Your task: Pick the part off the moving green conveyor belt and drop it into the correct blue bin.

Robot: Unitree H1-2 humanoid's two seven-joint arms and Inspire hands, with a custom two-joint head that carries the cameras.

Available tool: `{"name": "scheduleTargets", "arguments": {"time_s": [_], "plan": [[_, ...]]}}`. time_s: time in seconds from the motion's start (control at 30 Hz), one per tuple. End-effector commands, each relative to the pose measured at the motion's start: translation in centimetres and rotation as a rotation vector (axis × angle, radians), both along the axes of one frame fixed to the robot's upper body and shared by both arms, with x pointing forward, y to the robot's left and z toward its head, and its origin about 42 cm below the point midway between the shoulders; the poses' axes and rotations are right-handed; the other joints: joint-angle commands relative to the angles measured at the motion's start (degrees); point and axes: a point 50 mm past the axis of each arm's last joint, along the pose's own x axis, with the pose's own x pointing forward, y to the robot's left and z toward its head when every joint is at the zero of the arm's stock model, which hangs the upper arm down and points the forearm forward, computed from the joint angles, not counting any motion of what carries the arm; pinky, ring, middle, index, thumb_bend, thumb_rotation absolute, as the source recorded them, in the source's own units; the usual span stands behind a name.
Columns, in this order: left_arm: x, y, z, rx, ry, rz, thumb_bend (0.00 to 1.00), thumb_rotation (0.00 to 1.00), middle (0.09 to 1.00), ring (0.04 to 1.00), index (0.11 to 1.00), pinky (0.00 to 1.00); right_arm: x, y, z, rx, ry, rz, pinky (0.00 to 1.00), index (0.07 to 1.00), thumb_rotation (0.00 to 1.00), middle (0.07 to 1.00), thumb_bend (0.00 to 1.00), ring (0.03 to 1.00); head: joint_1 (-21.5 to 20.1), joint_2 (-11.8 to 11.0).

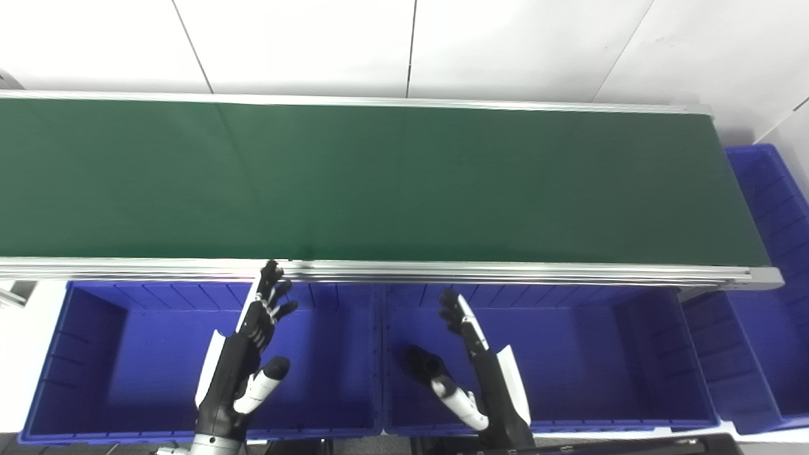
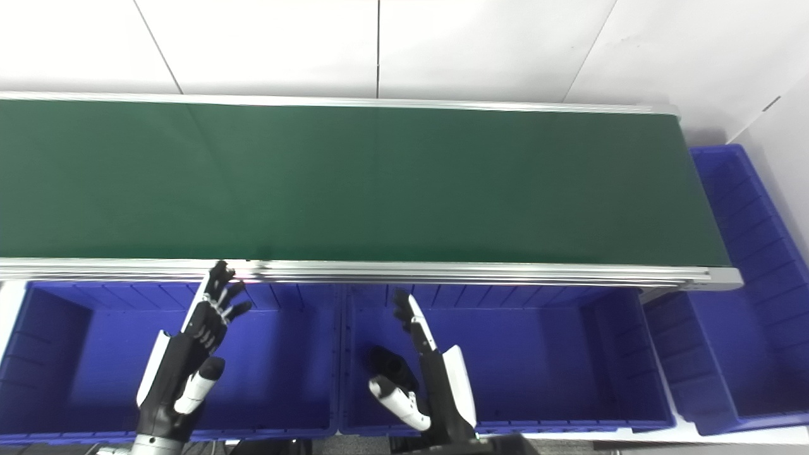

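The green conveyor belt point(image 1: 379, 183) runs across the view and I see no part on it. My left hand point(image 1: 249, 354) hovers over the left blue bin point(image 1: 76, 354), fingers spread and pointing at the belt's near rail, holding nothing. My right hand point(image 1: 471, 366) hovers over the middle blue bin point(image 1: 600, 354), also open, thumb out to the left, nothing in it. The left bin looks bare inside where it shows; a black part lies in the middle bin, by my right thumb.
An aluminium rail point(image 1: 505, 273) edges the belt's near side, just beyond my fingertips. A third blue bin point(image 1: 768, 208) stands at the belt's right end. White wall panels point(image 1: 411, 44) rise behind the belt.
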Motion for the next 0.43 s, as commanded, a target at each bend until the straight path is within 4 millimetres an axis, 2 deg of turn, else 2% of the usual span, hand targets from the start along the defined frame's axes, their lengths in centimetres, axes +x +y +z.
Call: {"name": "scheduleTargets", "arguments": {"time_s": [0.0,0.1,0.17,0.23,0.3,0.4], "plan": [[-0.37,0.12,1.00,0.006,-0.061,-0.007,0.83,0.83,1.000,0.965,1.000,0.87,-0.40,1.03,0.79,0.046,-0.056,-0.004,0.87,0.963,1.00,0.938,0.90,0.896,0.0,0.0],[-0.53,0.25,0.96,0.014,-0.058,0.003,0.84,0.83,1.000,0.948,1.000,0.84,-0.49,1.17,0.85,0.055,-0.060,0.000,0.87,0.967,1.00,0.945,0.90,0.897,0.0,0.7],[-0.56,0.41,1.17,0.015,-0.064,-0.010,0.81,0.81,1.000,0.964,1.000,0.88,-0.49,1.29,0.93,0.056,-0.062,-0.003,0.87,0.966,1.00,0.941,0.91,0.894,-0.3,1.4],[-0.48,0.58,1.41,0.031,-0.076,-0.019,0.80,0.82,1.000,0.954,1.000,0.85,-0.45,1.39,1.04,0.058,-0.065,-0.003,0.88,0.967,1.00,0.939,0.92,0.891,-0.4,1.8],[-0.37,0.52,1.45,0.034,-0.080,-0.009,0.81,0.82,0.992,0.938,1.000,0.83,-0.44,1.41,1.08,0.069,-0.061,-0.001,0.89,0.971,1.00,0.943,0.93,0.894,-0.4,1.8],[-0.42,0.41,1.46,0.024,-0.078,-0.008,0.83,0.83,0.986,0.942,1.000,0.84,-0.42,1.46,1.11,0.091,-0.056,0.007,0.91,0.983,1.00,0.950,0.94,0.903,-0.3,2.0]]}}
